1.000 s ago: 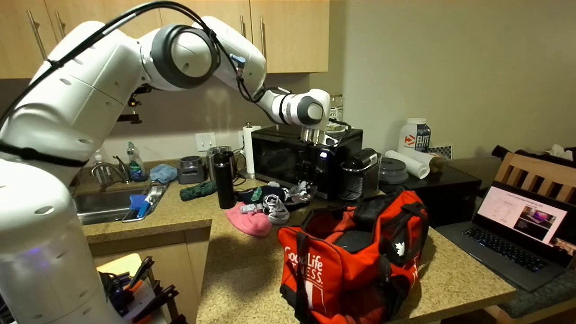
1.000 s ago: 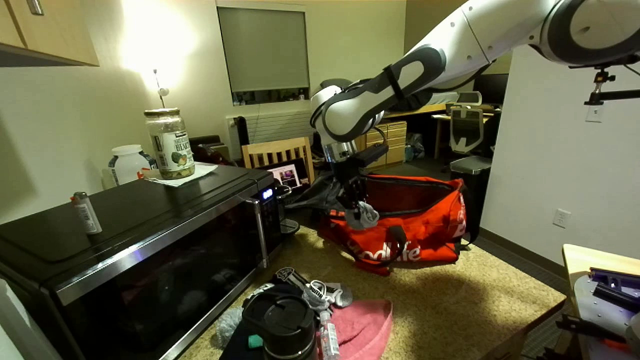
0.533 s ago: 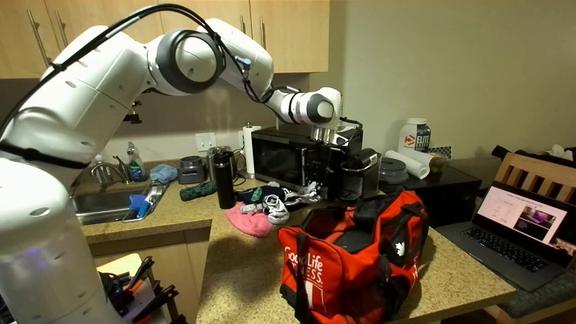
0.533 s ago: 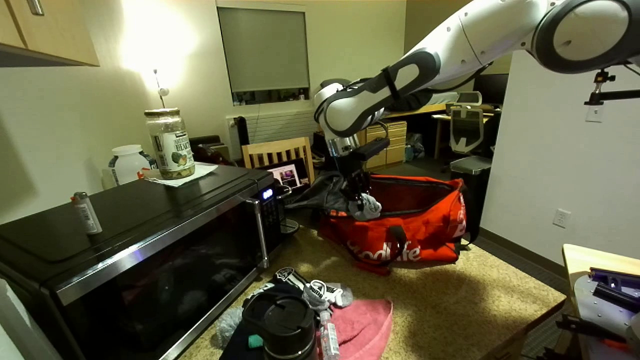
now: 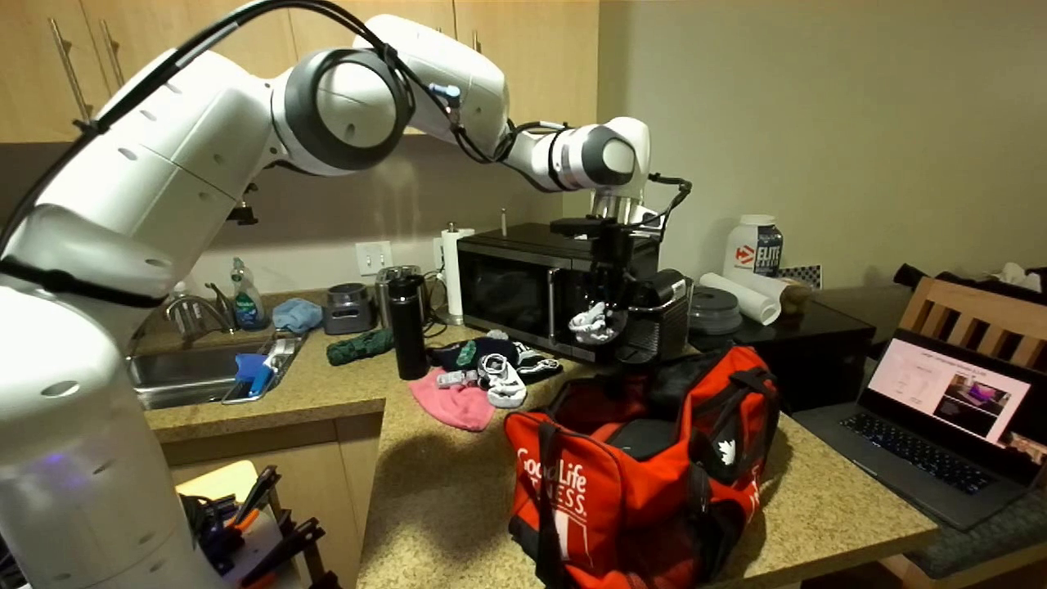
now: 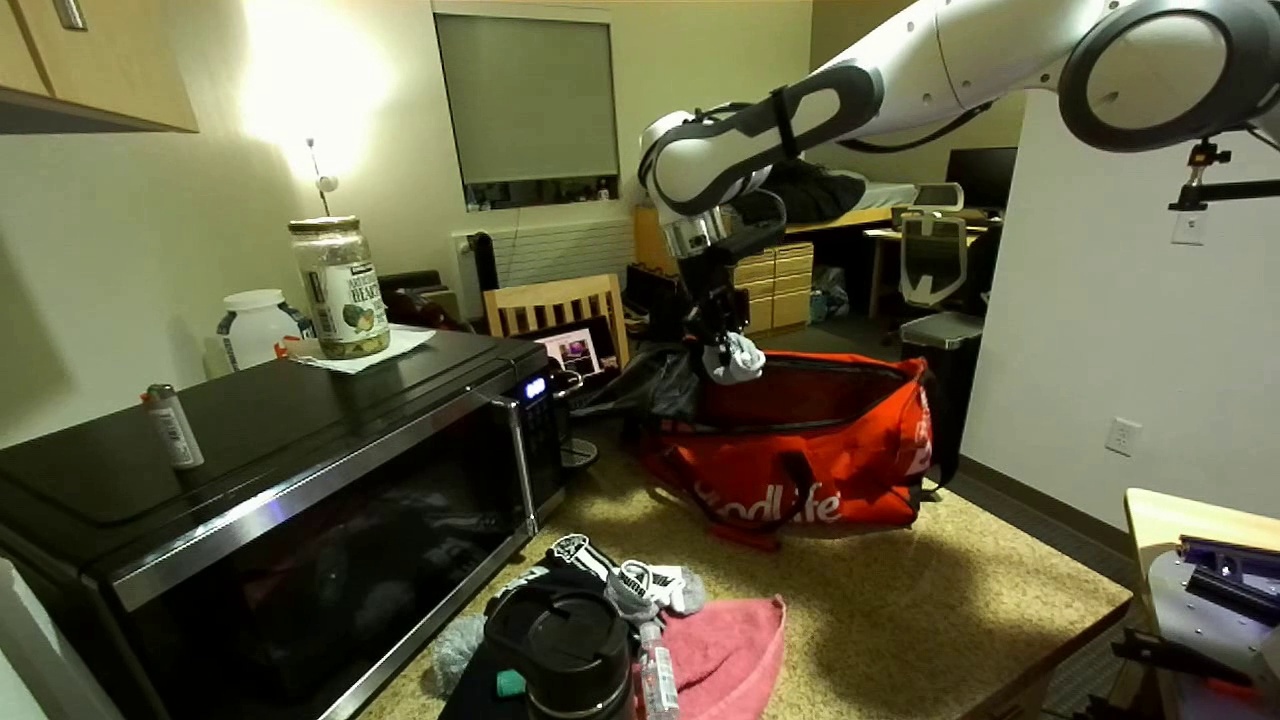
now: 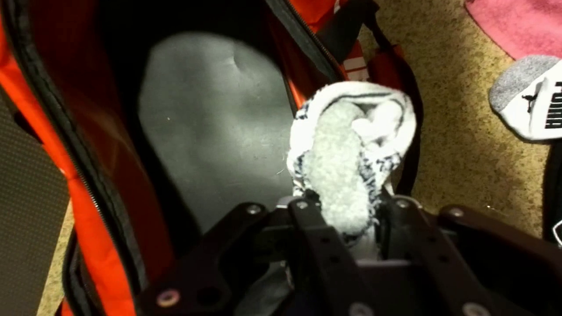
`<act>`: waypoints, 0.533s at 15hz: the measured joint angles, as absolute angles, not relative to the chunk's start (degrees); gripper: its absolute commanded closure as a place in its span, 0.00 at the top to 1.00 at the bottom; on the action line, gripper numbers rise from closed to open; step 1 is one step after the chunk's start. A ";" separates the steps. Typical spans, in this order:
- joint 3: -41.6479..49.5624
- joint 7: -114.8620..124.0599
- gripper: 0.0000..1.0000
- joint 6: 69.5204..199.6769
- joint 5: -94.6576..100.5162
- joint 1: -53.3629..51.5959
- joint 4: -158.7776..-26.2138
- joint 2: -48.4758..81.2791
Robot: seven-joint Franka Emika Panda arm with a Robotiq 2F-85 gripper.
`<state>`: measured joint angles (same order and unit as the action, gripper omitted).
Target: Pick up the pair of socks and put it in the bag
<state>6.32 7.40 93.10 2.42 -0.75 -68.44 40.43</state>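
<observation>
The pair of socks is a rolled grey and white bundle with dark speckles. It shows in both exterior views (image 5: pixel 595 325) (image 6: pixel 736 360) and in the wrist view (image 7: pixel 340 166). My gripper (image 7: pixel 349 208) is shut on the bundle, which hangs below the fingertips in both exterior views. The red bag (image 5: pixel 646 483) stands open on the counter, also in an exterior view (image 6: pixel 850 475). In the wrist view the socks overlap the bag's counter-side zip edge, beside its dark grey bag floor (image 7: pixel 210 127). The socks are held above rim height.
A pink cloth (image 6: pixel 725 650), a white-and-grey sock (image 5: pixel 503 384), dark garments and a tall black bottle (image 5: pixel 407 327) lie or stand near the microwave (image 5: pixel 507 286). A coffee machine (image 5: pixel 658 311) is behind the bag. A laptop (image 5: pixel 941 425) sits beyond the counter.
My gripper has risen with the socks and moved rightward in the first exterior view, from beside the bag's near rim to above it. The bag has stayed in place.
</observation>
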 measured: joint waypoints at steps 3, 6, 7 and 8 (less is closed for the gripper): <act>6.35 7.60 0.10 91.89 4.20 -1.04 -65.84 40.44; 6.34 7.65 0.10 91.85 7.10 -1.92 -64.24 40.48; 6.34 7.73 0.10 91.83 8.16 -2.28 -63.87 40.50; 6.35 7.80 0.10 91.82 9.27 -2.64 -63.57 40.51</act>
<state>6.35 7.80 91.82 9.27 -2.64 -63.57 40.51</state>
